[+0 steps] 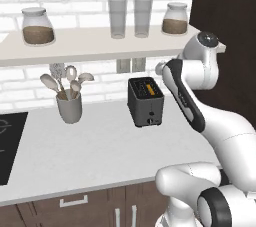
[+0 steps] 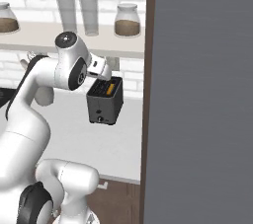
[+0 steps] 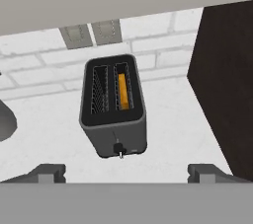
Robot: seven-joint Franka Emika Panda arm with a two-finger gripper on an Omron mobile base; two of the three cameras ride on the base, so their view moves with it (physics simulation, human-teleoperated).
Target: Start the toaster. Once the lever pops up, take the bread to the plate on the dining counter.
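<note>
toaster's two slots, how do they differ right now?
In the hand view, the toaster's right slot holds the bread, an orange-yellow slice standing on edge; the left slot has no bread. In the left slot the wire guides are bare; the bread partly hides the right slot's. Both are the same size, parallel, and open upward.

bread [image 3: 123, 91] mostly sunk in toaster [image 3: 114, 114] slot, lever [image 3: 118, 148] too small to read, stovetop [image 1: 9, 143] cropped

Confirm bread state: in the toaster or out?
In. The bread sits down inside one slot of the toaster; the slot beside it is empty. The gripper hangs above, jaws spread, holding nothing.
</note>
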